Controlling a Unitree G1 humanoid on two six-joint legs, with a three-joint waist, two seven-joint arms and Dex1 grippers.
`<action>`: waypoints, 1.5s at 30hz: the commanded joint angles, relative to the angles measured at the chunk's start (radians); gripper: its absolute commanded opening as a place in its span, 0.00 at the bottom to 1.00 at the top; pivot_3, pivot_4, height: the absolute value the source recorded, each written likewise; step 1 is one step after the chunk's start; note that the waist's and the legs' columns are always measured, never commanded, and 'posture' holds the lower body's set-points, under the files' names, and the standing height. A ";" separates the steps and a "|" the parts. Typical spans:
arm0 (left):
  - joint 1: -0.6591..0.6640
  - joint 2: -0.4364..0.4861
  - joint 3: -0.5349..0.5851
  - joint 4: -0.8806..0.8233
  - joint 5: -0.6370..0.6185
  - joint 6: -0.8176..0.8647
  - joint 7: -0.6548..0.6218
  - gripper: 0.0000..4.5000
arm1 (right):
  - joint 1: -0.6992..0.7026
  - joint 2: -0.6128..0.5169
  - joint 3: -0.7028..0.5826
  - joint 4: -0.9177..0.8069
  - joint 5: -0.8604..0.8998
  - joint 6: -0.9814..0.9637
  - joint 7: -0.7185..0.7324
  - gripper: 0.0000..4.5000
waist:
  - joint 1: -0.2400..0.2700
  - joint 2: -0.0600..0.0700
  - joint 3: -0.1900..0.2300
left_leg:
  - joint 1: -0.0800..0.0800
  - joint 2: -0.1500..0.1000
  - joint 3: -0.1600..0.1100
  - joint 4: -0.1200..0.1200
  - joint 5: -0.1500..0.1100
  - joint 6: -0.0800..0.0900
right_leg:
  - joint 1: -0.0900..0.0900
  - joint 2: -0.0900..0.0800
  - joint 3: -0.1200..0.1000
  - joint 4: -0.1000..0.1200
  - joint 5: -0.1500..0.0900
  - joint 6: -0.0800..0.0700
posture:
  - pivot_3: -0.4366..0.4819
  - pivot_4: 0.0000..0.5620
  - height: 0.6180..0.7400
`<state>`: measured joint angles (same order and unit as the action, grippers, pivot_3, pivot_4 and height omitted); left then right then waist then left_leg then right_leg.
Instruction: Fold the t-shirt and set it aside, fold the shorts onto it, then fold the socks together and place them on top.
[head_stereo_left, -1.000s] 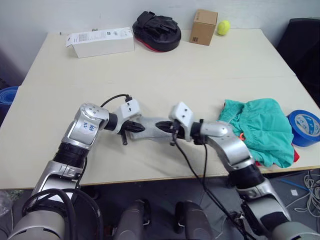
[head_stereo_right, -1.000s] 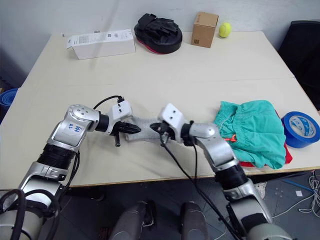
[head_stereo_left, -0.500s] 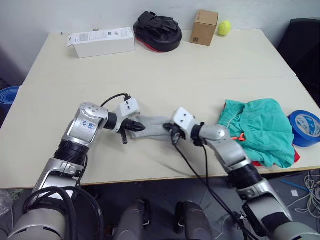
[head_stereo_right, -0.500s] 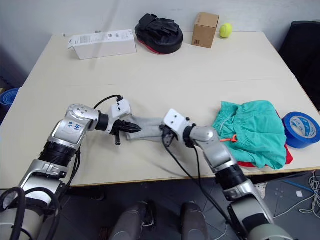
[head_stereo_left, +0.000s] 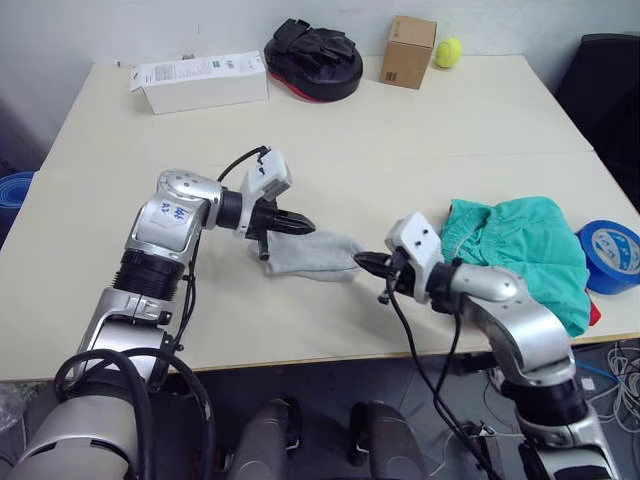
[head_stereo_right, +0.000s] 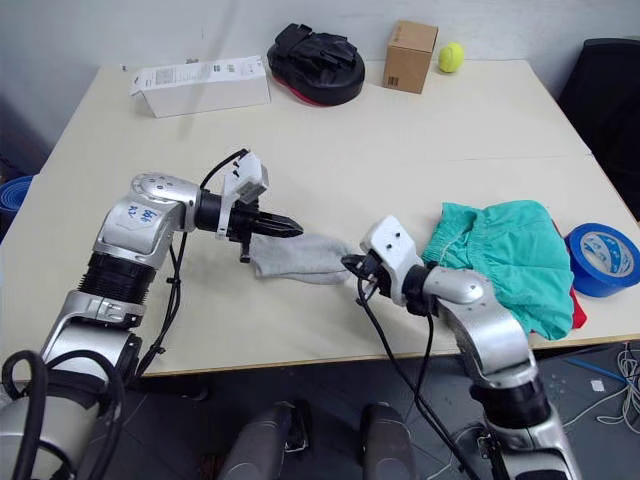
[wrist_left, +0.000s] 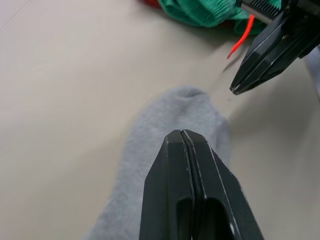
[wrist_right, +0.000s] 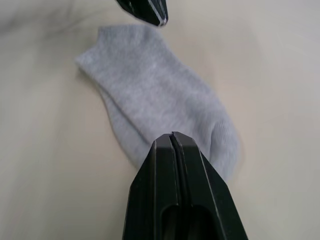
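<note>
Pulling both pincers back, you left the socks (head_stereo_left: 308, 253) stacked on the table (head_stereo_left: 420, 130), with left pincer (head_stereo_left: 305, 226) and right pincer (head_stereo_left: 366, 261) closed on nothing.

Open tabletop (head_stereo_left: 400, 150) is seen all around the socks (head_stereo_left: 310, 255). Passage toward the far edge is blocked by a white box (head_stereo_left: 200, 82), black pad (head_stereo_left: 313, 60) and cardboard box (head_stereo_left: 407, 52); beyond the shorts (head_stereo_left: 520, 250), by a tape roll (head_stereo_left: 610, 255).
</note>
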<state>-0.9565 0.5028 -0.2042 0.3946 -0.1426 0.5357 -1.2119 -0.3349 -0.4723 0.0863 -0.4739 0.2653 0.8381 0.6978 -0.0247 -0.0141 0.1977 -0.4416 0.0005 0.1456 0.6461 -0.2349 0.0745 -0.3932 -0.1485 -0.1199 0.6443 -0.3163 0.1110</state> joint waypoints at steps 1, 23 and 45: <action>-0.010 -0.024 -0.055 0.100 0.071 -0.109 0.029 0.00 | 0.053 -0.024 -0.047 -0.100 0.060 0.069 -0.016 0.00 | 0.001 0.000 0.000 | 0.000 0.000 0.000 0.000 0.000 0.000 | 0.000 0.000 0.000 0.000 0.000 0.000 | 0.48 0.27 1.00; 0.030 -0.035 -0.136 0.274 0.222 -0.350 0.091 0.00 | -0.026 0.489 -0.384 0.090 0.357 0.620 -0.364 0.85 | -0.002 0.000 -0.001 | 0.001 0.001 0.001 -0.001 -0.004 -0.004 | 0.000 -0.001 0.001 -0.001 0.000 0.000 | 0.48 0.27 1.00; 0.071 -0.031 -0.111 0.202 0.221 -0.315 0.118 0.00 | -0.245 0.684 -0.651 0.456 0.611 0.529 -0.795 0.90 | -0.004 0.003 -0.024 | 0.016 -0.003 0.004 -0.026 -0.001 -0.010 | 0.006 -0.001 0.009 -0.016 0.000 -0.001 | 0.48 0.27 1.00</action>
<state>-0.8983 0.4669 -0.3121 0.5956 0.0574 0.2102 -1.1040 -0.5931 0.1462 -0.5824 -0.0340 0.8758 1.3529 -0.0639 -0.0290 -0.0107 0.1736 -0.4255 -0.0024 0.1492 0.6199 -0.2354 0.0647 -0.3876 -0.1494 -0.1109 0.6287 -0.3158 0.1103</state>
